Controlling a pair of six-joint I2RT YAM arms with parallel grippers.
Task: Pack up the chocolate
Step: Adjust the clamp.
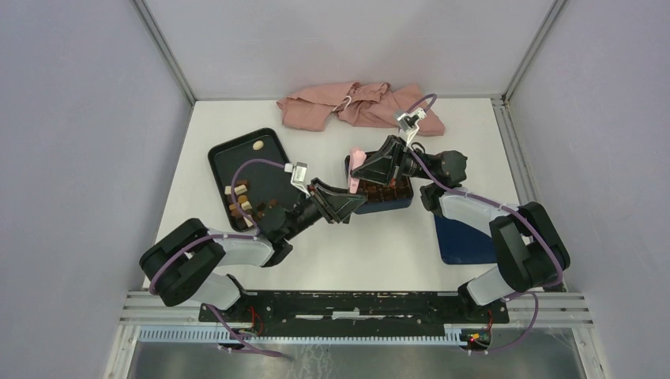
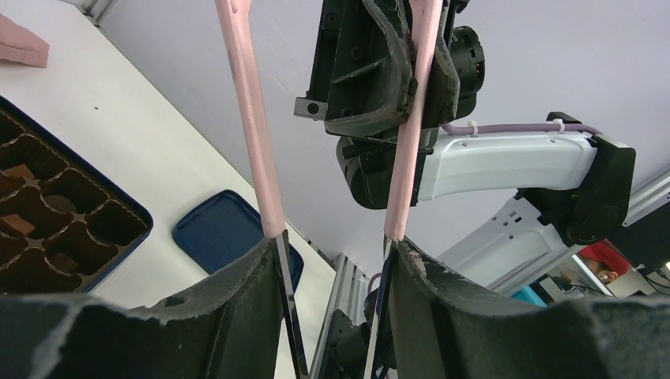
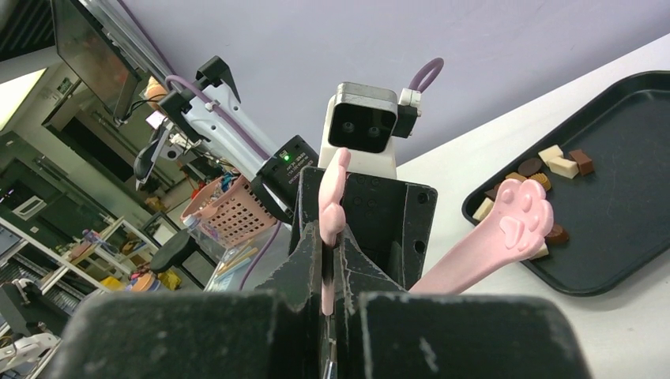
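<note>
1. The left gripper (image 2: 336, 245) is held part-way closed, with both arms of the pink paw tongs (image 2: 254, 118) gripped inside its jaws.
2. The right gripper (image 3: 330, 237) is pinched tight on one paw tip.
3. The chocolate (image 1: 241, 201) is seen on the black tray (image 1: 229, 154), left of the left gripper.
4. A few pieces possibly lie in the blue box (image 1: 401, 202) under the right gripper.

chocolate (image 1: 241, 201): dark brown, light brown, cream-white | tray (image 1: 237, 158): black | box (image 1: 387, 207): dark blue | insert (image 2: 71, 229): brown, gridded | lid (image 1: 466, 241): dark blue | tongs (image 3: 517, 225): pink | cloth (image 1: 316, 112): plain pink | table (image 1: 355, 253): white | walls (image 1: 79, 118): pale lilac-grey | cables (image 2: 506, 126): purple
</note>
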